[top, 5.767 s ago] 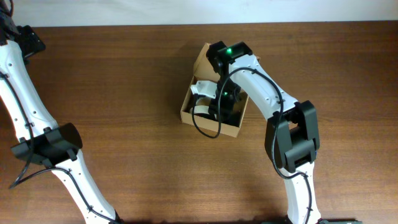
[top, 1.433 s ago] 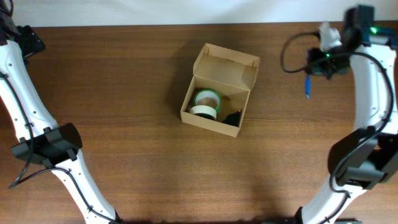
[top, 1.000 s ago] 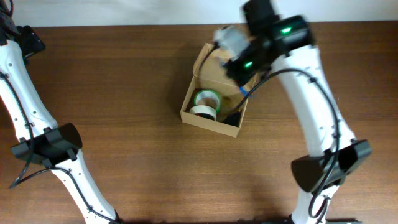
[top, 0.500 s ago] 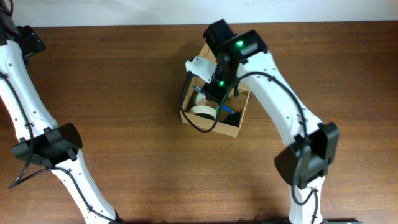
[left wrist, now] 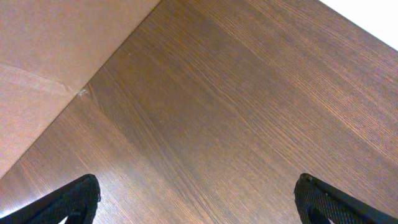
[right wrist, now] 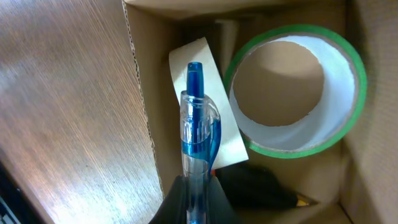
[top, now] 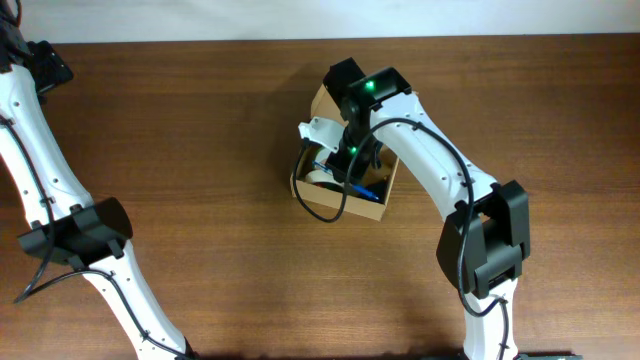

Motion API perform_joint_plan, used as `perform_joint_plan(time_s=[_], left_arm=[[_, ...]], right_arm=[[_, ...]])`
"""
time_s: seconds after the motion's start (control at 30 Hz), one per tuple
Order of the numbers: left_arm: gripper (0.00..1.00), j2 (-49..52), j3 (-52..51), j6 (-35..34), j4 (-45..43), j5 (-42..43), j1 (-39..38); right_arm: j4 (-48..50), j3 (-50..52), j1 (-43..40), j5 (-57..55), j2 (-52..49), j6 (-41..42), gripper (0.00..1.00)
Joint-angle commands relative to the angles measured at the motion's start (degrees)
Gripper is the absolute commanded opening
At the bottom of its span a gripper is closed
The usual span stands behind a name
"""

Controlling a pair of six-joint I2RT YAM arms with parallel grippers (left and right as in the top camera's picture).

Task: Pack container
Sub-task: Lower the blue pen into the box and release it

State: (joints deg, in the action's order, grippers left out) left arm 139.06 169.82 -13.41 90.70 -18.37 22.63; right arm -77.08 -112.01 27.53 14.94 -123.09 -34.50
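The left arm (top: 45, 190) runs down the table's 9 o'clock edge, well apart from the box. In its wrist view the left gripper (left wrist: 198, 205) hangs over bare wood with its two black fingertips (left wrist: 65, 200) spread wide and nothing between them. A tan cardboard-like sheet (left wrist: 43, 68) fills that view's 10 o'clock corner.

The container (top: 335, 202) sits near the middle of the brown wooden table (top: 200, 130), slightly toward 2 o'clock from centre. It is a small, plain tan cardboard box, unmarked, turned a little clockwise. Its hinged flap (top: 322, 103) stands open on its 12 o'clock side.

The right arm (top: 440, 170) reaches in from 5 o'clock, its wrist over the open box. The right gripper (right wrist: 189, 202) is clamped on a blue pen (right wrist: 199, 143) with a clear barrel. The pen points to 12 o'clock in the wrist view, above the box's interior.

Inside, a green-edged tape roll (right wrist: 295, 93) lies flat at the pen's 2 o'clock. A cream piece (right wrist: 208, 68) lies behind the pen; whether it is a second roll cannot be told. A black object (right wrist: 261, 186) lies at 4 o'clock.
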Motion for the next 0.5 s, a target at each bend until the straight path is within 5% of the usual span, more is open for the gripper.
perform_joint_plan(time_s=[0.0, 0.47], left_arm=[[1.0, -1.1, -0.2, 0.2, 0.1, 0.2, 0.0], [1.0, -1.1, -0.2, 0.2, 0.1, 0.2, 0.0]], right_arm=[[0.6, 1.7, -0.2, 2.4, -0.5, -0.9, 0.05], [2.5, 5.4, -0.1, 4.1, -1.2, -1.1, 0.06]])
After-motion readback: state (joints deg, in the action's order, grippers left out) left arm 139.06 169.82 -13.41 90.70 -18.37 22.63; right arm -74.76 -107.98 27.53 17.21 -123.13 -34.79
